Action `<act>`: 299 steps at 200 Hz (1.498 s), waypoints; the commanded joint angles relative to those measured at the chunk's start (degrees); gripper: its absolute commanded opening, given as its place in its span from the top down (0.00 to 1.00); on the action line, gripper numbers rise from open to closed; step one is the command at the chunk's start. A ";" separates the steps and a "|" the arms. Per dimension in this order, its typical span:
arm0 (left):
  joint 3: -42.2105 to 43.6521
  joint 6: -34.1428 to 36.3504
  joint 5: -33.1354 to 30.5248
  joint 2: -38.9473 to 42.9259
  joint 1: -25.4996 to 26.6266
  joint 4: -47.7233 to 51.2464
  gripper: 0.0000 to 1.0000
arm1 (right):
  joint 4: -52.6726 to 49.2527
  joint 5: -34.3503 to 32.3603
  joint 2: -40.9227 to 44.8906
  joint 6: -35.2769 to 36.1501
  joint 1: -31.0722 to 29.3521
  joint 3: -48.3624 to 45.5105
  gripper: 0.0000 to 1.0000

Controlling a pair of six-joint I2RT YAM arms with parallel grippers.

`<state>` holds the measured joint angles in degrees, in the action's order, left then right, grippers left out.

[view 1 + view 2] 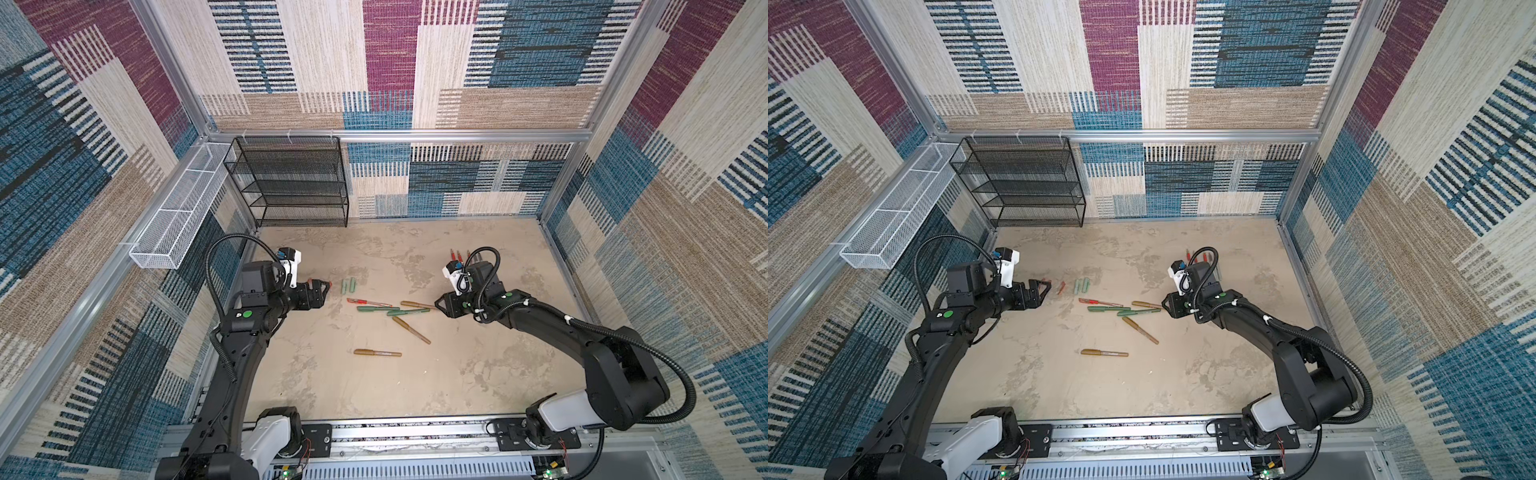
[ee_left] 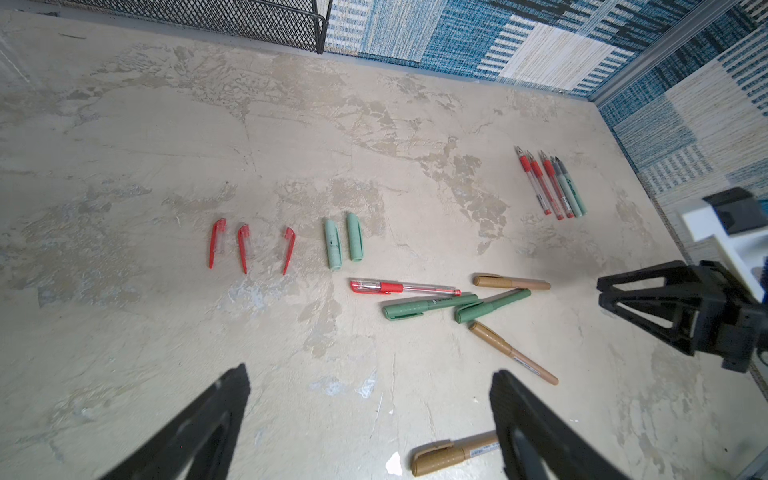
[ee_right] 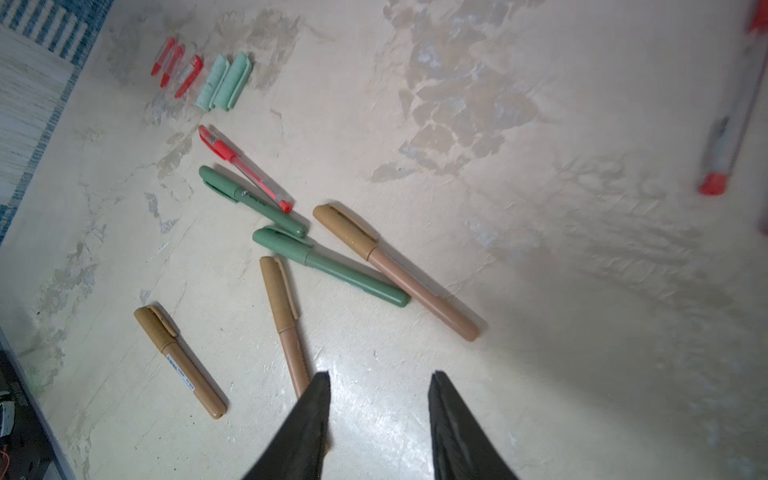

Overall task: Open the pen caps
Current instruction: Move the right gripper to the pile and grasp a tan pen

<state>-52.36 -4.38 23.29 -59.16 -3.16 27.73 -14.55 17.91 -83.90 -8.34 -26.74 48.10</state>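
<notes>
both top views look steeply down from high above the table [image 1: 374, 386] — each wrist camera sits low and close, facing the scattered pens [image 2: 430, 305] they share

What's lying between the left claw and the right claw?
From left claw toward right claw: three loose red caps, two mint caps, a capped red pen, two capped green pens, one gold pen.

Sticker: a white strip on the bronze pen [image 3: 178, 361] carries tiny dark print, too small to read.
Barrel print: a pale logo and lettering on the green pen [image 3: 253, 201], illegible.
Elsewhere: no readable words, numbers or signs.
</notes>
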 commanded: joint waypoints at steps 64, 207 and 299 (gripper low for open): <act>-0.14 -0.19 0.70 0.05 -0.53 -0.46 0.06 | -9.49 -6.36 -11.81 1.88 -12.31 8.33 0.58; 0.51 -0.10 0.49 0.01 -0.87 -1.16 0.06 | -10.44 -9.56 -20.21 6.01 -16.39 11.95 0.72; 1.24 -0.93 3.56 0.00 -1.30 -2.80 0.06 | -13.70 -8.72 -13.53 7.49 -17.73 12.98 0.86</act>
<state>-51.83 -4.43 23.70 -59.51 -4.38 27.18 -28.27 7.77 -100.40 -1.19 -44.34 60.47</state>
